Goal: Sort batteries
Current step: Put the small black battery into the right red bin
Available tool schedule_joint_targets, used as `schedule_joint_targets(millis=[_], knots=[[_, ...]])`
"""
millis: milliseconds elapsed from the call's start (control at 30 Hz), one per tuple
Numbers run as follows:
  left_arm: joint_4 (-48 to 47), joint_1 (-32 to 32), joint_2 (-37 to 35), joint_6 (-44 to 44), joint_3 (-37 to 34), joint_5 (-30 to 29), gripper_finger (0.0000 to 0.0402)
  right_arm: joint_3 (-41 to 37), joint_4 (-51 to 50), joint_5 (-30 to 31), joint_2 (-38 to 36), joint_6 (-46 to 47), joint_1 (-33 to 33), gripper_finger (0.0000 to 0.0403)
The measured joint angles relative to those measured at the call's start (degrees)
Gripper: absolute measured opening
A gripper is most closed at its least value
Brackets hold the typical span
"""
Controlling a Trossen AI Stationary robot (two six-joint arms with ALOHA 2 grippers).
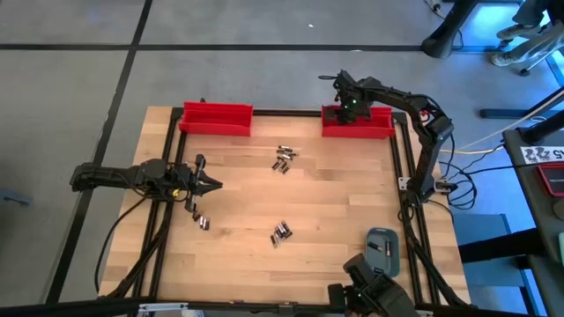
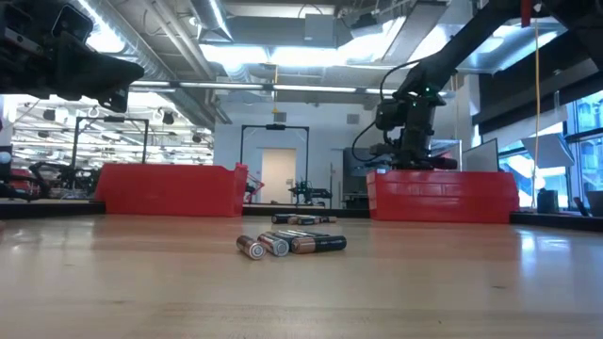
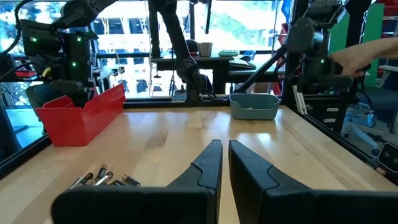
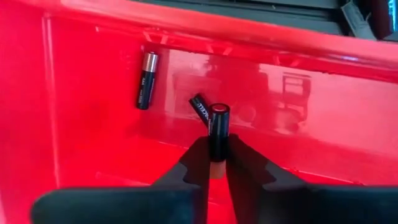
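Battery [image 4: 218, 132] in right gripper [image 4: 217, 163], over bin [image 4: 93, 112]

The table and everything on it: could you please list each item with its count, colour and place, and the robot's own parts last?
Table: one, light wood, dark frame.
Left bin: one, red, far edge, left.
Right bin: one, red, far edge, right.
Case: one, grey-blue, near right corner.
Batteries on the table: dark with silvery ends, three loose groups; far centre, near centre, near left; exact count unclear.
Batteries in the right bin: two lying inside, dark.
Held battery: one, dark, over the right bin.
Left end effector: dark, over the table's left side, fingers almost together, holding nothing.
Right end effector: dark, over the right bin, shut on the held battery.
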Motion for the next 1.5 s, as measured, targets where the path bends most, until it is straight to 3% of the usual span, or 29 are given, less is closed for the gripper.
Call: schedule_joint_targets(millis=[333,533,667,800,933,1133,1333,1500], knots=[[-0.01,0.0,0.01,-0.06,0.0,0.0,0.002,0.1,-0.22,-0.12,0.0,-1.38,0.0,0.0123],[0.01,0.0,0.01,-1.51,0.0,-0.01,0.002,5.02,-4.06,0.02,-1.75,-3.59,0.0,0.0159],[0.0,0.0,0.01,-1.55,0.0,0.0,0.002,9.53,-8.01,3.13,-5.72,-6.2,0.79,0.0162],[-0.01,0.0,0.0,-1.57,0.0,0.0,0.002,11.74,-10.95,10.02,-11.48,-9.43,3.66,0.0162],[-0.01,0.0,0.02,-1.57,0.0,-0.02,0.002,11.74,-12.47,17.3,-17.36,-12.66,9.81,0.0161],[-0.01,0.0,0.0,-1.57,0.0,-0.01,0.002,7.61,-10.0,26.17,-23.02,-16.81,25.64,0.0161],[0.0,-0.01,0.0,-3.65,0.0,0.0,0.002,-6.04,3.36,27.42,-25.35,-17.13,42.93,0.0161],[-0.01,-0.02,0.02,-5.78,0.0,-0.01,0.002,-17.71,18.37,25.36,-25.24,-15.4,52.99,0.0161]])
